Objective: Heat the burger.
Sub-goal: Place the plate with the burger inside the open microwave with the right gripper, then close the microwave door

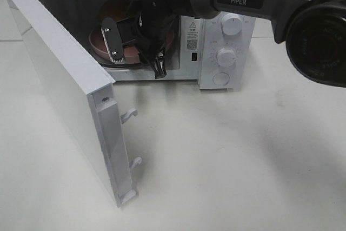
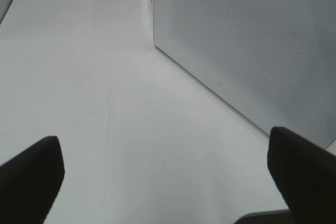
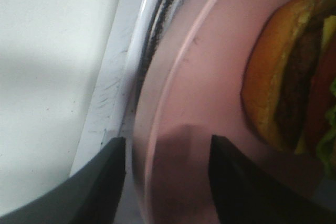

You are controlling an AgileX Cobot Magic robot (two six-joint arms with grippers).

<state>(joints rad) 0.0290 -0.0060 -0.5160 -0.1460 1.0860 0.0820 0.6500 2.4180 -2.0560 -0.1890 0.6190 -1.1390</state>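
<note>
The burger sits on a round pink plate inside the open microwave. From above, the bun shows brown behind the arm. My right gripper reaches into the oven cavity. Its jaws stand apart on either side of the plate's rim, with a gap on both sides, so it is open. In the exterior view one of its fingers lies over the plate. My left gripper hovers wide open over bare table beside the door.
The microwave door swings out to the front left, and its perforated outer face fills one side of the left wrist view. Two knobs sit on the control panel. The white table stretches in front.
</note>
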